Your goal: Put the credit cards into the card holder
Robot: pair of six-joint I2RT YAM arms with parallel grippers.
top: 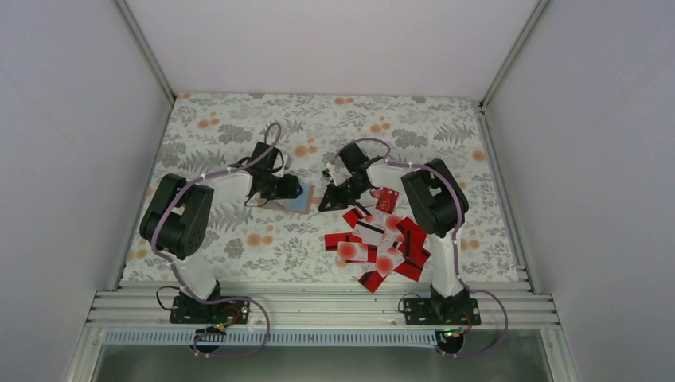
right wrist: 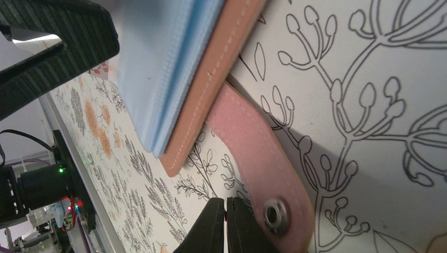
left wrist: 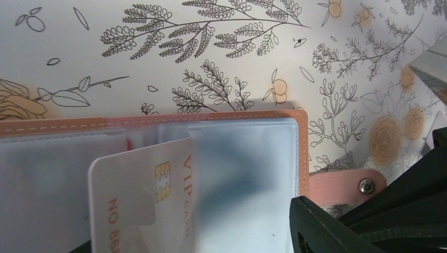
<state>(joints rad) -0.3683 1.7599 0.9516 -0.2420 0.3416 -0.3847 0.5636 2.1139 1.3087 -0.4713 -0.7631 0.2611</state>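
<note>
1. Card holder [left wrist: 237, 116]: lies open on the floral table [top: 239, 135], just toward 9 o'clock of its centre in the top view. There the left gripper [top: 288, 189] largely covers it. The left wrist view cuts off its 9 and 6 o'clock parts.
2. White card [left wrist: 137, 195]: has a chip and "VIP" lettering and sits partly under a clear sleeve. Its lower edge is out of frame and its number is cut off.
3. Left gripper: jaws apart. One finger [left wrist: 321, 226] at 5 o'clock is clear of the card; the other is barely a dark sliver at 7 o'clock.
4. Right gripper [right wrist: 226, 224]: pinched together on nothing, just beside the snap stud [right wrist: 275, 214] of the pink strap [right wrist: 253, 153] at the holder's 3 o'clock edge.
5. Credit cards [top: 380, 245]: an overlapping pile at 4 o'clock of the holder, near the front edge; count unclear. One red card [top: 388, 199] lies apart at the pile's 12 o'clock.
6. Room: the 12 o'clock stretch shows only printed cloth, with walls at the edges.
</note>
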